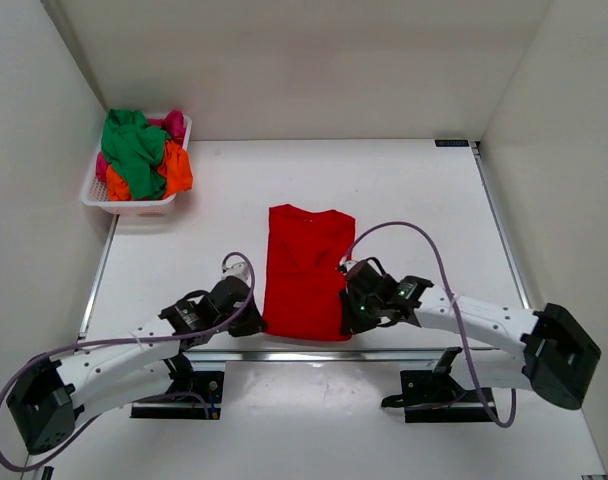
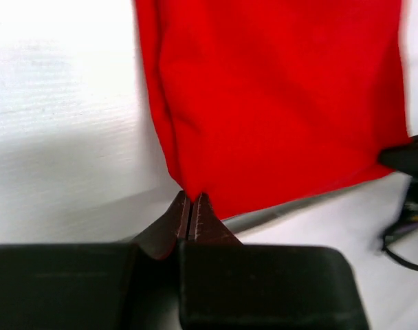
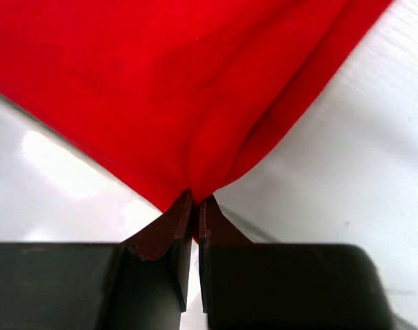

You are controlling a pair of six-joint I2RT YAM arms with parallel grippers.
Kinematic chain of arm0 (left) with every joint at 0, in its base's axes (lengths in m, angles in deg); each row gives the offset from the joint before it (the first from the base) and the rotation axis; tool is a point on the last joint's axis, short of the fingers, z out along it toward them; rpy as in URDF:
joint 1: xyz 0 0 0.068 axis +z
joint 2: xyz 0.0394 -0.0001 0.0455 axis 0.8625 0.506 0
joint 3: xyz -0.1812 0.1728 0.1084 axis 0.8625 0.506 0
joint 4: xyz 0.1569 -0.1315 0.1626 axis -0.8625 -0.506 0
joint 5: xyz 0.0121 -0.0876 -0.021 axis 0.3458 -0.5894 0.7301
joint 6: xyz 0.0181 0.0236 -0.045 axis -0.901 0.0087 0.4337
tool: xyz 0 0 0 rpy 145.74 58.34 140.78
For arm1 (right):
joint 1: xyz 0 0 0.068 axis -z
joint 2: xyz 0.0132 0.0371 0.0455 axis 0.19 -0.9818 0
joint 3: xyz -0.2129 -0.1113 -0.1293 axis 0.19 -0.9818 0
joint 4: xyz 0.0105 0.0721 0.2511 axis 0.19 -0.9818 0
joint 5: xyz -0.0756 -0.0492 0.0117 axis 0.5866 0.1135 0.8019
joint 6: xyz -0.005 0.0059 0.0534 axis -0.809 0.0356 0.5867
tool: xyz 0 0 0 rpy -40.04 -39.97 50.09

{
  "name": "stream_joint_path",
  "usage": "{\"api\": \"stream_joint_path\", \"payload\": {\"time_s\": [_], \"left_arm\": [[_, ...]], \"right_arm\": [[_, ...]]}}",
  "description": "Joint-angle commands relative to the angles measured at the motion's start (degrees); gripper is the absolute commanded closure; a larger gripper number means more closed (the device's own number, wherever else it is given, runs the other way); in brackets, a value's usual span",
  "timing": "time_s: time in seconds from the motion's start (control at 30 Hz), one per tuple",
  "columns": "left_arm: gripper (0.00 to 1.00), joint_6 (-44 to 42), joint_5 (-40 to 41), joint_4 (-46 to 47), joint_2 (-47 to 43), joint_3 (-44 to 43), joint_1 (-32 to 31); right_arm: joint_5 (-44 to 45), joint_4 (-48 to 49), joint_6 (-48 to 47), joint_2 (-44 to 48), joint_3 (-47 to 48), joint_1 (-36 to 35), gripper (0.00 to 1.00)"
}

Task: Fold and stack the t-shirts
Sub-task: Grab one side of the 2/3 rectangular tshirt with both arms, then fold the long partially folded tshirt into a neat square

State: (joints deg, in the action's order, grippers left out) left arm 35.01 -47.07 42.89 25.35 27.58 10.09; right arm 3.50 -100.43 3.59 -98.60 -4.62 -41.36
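Observation:
The red t-shirt [image 1: 306, 270] lies on the white table as a narrow strip, sleeves folded in, collar at the far end. My left gripper [image 1: 254, 312] is shut on its near left corner; the left wrist view shows the red t-shirt [image 2: 278, 103] pinched at the fingertips [image 2: 191, 199]. My right gripper [image 1: 350, 318] is shut on the near right corner; the right wrist view shows the cloth [image 3: 168, 89] bunched into the fingertips [image 3: 196, 201]. More t-shirts, green [image 1: 132, 150], orange [image 1: 178, 170] and pink [image 1: 171, 124], are heaped in the basket.
A white lattice basket [image 1: 134, 207] stands at the far left corner of the table. White walls enclose the table on the left, back and right. A metal rail runs along the near edge [image 1: 284, 354], with the arm bases below it.

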Motion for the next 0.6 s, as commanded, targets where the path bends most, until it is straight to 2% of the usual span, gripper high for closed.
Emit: {"api": "stream_joint_path", "payload": {"time_s": [0.0,0.13,0.2,0.3,0.43,0.57], "left_arm": [[1.00,-0.58,1.48,-8.64,-2.21,-7.53,2.75],[1.00,-6.03,-2.81,-10.85,2.51,-16.23,8.98],[1.00,-9.80,-5.01,-9.80,6.04,-22.29,11.36],[1.00,-12.98,-7.39,-8.22,12.55,-27.24,15.31],[1.00,-14.83,-9.77,-3.22,18.88,-32.16,21.37],[1.00,-15.71,-10.91,-0.22,23.62,-34.72,26.21]], "right_arm": [[-0.70,-6.10,1.98,5.10,0.15,3.25,1.00],[-7.54,-11.20,-6.10,6.61,6.21,13.36,1.00],[-12.90,-14.27,-12.68,4.07,12.69,21.68,1.00],[-16.79,-17.44,-20.42,-1.02,21.31,28.82,1.00],[-19.08,-17.11,-25.01,-9.38,30.47,32.01,1.00],[-19.34,-14.55,-25.72,-17.19,37.93,33.68,1.00]]}}
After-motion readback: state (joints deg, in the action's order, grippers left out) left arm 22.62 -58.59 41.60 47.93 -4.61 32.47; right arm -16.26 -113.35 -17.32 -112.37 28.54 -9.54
